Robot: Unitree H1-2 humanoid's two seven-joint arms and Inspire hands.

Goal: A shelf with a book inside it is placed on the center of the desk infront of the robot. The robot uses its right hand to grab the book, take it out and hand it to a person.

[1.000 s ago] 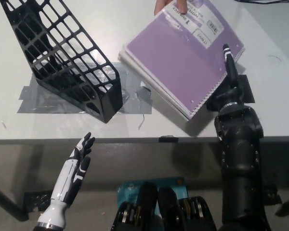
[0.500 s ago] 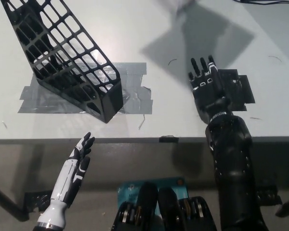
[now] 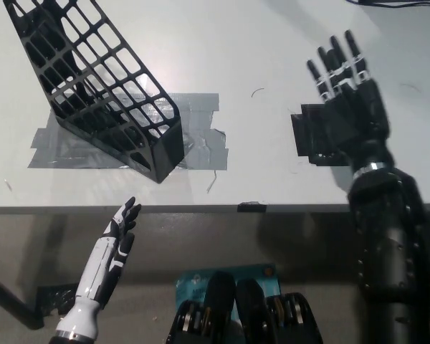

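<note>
Two robot hands in view: one working, one resting.
Right robot hand (image 3: 342,89): black, raised over the right part of the white table (image 3: 222,50), fingers spread apart and pointing away from the robot, holding nothing.
Left robot hand (image 3: 120,231): white, resting below the table's front edge at lower left, fingers straight and slightly apart, holding nothing.
Book: not visible anywhere in this view; neither hand has it, so no direction or long axis can be given. No person is visible either.
Shelf (image 3: 93,82): black mesh holder, leaning, standing on grey tape (image 3: 190,147) at the table's left centre, well apart from the right hand and nearer to the left hand.
Shelf contents: none visible through the mesh; it appears empty.
Black patch (image 3: 312,136): dark square on the table, partly under the right hand.
Task stage, as a judgement: the book seems to be out of the shelf and handed over; the right hand likely only needs to draw back.
</note>
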